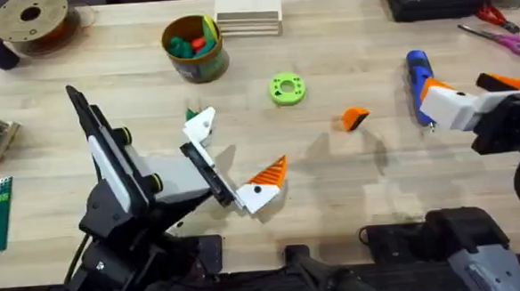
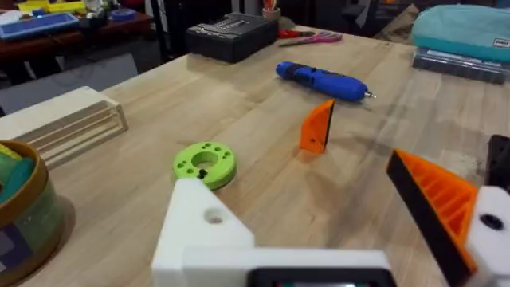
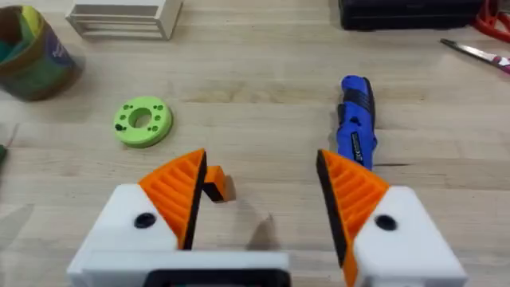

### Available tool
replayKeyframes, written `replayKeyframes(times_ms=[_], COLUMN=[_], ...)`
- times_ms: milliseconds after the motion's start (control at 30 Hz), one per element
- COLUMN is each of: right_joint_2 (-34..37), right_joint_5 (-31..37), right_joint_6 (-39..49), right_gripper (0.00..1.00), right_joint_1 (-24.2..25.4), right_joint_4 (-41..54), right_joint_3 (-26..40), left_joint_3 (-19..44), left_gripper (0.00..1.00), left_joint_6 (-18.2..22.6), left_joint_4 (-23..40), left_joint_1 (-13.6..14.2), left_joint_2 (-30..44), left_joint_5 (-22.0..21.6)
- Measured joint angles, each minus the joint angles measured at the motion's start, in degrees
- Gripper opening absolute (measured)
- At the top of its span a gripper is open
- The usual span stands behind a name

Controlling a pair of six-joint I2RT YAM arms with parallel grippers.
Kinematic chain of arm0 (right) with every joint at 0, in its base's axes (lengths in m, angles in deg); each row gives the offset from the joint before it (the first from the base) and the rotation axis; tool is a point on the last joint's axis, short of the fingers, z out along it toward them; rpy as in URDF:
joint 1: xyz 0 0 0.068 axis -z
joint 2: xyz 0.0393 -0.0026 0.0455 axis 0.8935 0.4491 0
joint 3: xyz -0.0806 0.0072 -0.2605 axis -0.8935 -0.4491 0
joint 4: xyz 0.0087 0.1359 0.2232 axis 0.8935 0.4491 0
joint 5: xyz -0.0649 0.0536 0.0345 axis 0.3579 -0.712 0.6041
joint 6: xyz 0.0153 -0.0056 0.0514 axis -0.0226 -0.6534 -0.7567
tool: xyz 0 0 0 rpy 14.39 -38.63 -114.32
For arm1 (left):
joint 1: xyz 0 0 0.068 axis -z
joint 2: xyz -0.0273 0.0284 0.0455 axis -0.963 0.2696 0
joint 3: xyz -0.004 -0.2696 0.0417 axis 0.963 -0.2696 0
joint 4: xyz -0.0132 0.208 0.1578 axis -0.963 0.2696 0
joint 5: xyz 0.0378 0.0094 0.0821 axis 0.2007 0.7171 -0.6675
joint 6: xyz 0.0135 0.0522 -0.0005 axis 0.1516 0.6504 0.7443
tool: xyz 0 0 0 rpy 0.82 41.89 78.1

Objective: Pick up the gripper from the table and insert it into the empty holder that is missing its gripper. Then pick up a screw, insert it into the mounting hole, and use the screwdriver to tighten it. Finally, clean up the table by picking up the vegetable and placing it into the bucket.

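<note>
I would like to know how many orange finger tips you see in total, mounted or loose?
4. One loose finger tip lies on the table near the screwdriver; one sits on the left gripper; two on the right gripper. Others may be hidden.

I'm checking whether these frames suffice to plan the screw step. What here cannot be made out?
- Screws: whether any lie on the table cannot be told in the overhead view; too small.
- Vegetable: overhead, mostly hidden behind the bare white holder.
- Bucket: cut off by the left wrist view's edge.
- Screwdriver: right wrist view, its bit end hidden behind an orange pad.
</note>
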Motion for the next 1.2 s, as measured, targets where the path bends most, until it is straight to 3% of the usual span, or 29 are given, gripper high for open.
replayKeyframes(times_ms=[933, 1067, 1200], right_joint_2=[0.2, 5.1, 14.3], right_joint_5=[-1.1, -7.2, -10.9], right_joint_6=[-2.1, -1.0, -0.3], right_gripper=[0.805, 0.806, 0.806], right_joint_1=[0.0, -0.1, -1.8], right_joint_4=[0.8, 0.7, 0.4], right_joint_3=[0.0, 0.1, 0.2], left_joint_3=[0.0, 0.0, 0.0], left_gripper=[0.987, 0.988, 0.987], left_joint_6=[-0.2, -0.2, -0.2], left_joint_4=[0.0, 0.0, 0.0], left_joint_1=[0.0, 0.0, 0.0], left_joint_2=[0.0, 0.0, 0.0], left_joint_5=[0.0, 0.0, 0.0])
